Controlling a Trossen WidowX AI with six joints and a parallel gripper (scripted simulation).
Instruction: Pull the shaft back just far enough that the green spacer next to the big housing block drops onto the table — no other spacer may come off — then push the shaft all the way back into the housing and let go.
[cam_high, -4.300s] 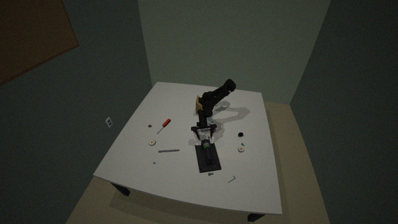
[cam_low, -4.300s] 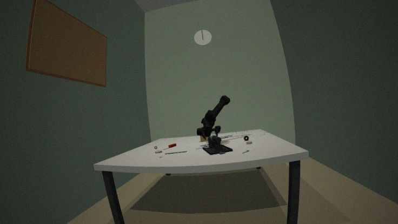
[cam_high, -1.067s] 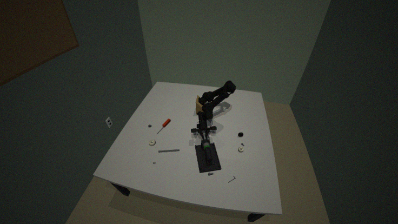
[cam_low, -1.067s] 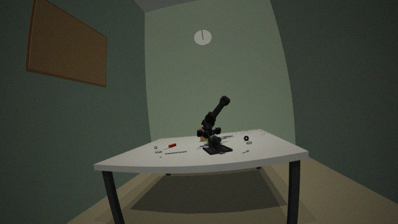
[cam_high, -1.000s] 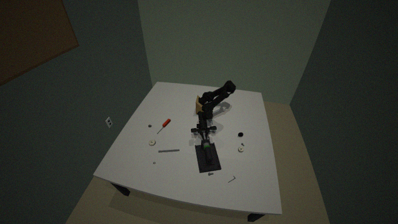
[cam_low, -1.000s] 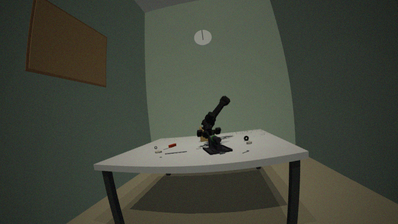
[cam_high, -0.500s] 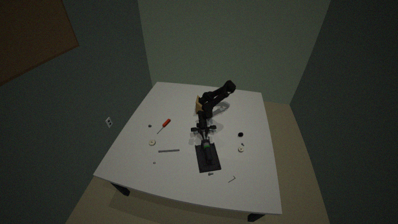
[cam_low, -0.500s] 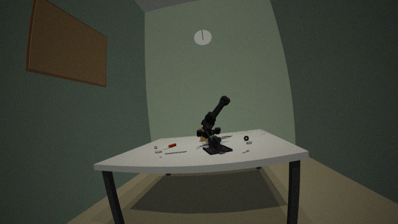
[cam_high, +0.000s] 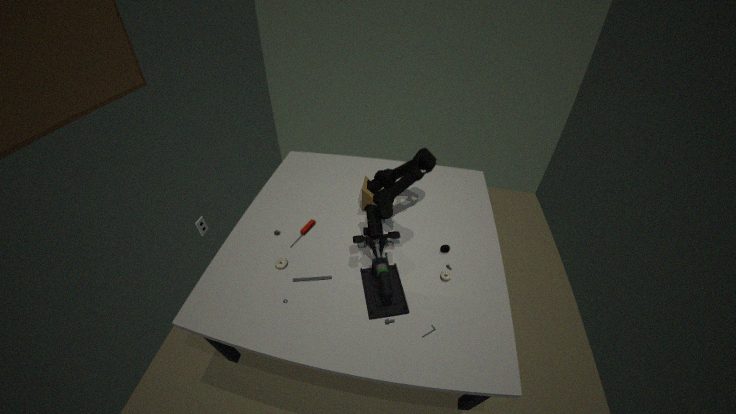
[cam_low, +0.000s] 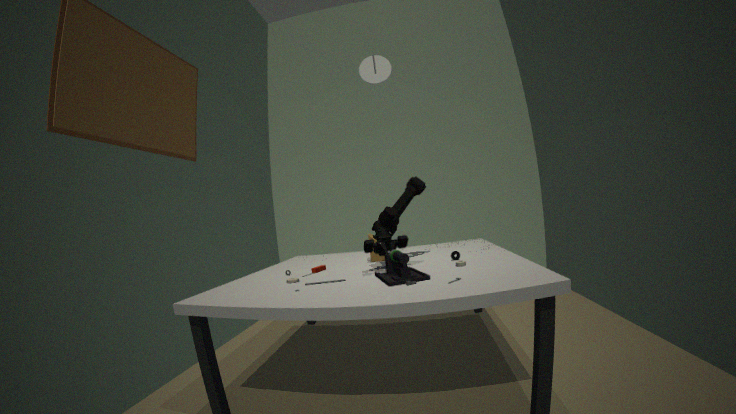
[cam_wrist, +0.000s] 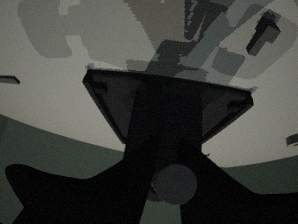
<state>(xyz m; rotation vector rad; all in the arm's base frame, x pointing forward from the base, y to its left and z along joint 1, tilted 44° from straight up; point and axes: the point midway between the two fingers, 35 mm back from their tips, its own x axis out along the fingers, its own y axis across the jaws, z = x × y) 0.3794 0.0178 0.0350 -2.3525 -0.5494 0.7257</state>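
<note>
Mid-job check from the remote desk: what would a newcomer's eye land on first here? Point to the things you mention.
Probably the black robot arm (cam_high: 406, 180) (cam_low: 398, 211), rising dark above the white table (cam_high: 329, 329) (cam_low: 308, 303), its fingers (cam_high: 380, 254) down at the housing on its dark base plate (cam_high: 396, 308). Next comes the red-handled screwdriver (cam_high: 307, 227) (cam_low: 318, 268), lying left of the arm in the top view. The exterior view adds a round white clock (cam_low: 375, 69) high on the back wall.

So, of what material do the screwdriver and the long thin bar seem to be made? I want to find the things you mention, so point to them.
Screwdriver (cam_high: 307, 227) (cam_low: 318, 268): handle probably plastic, evenly bright red; thin grey shaft, likely steel.

Long thin bar (cam_high: 312, 279) (cam_low: 325, 282): perhaps metal, for its plain grey colour, but dim light leaves the finish uncertain.
</note>
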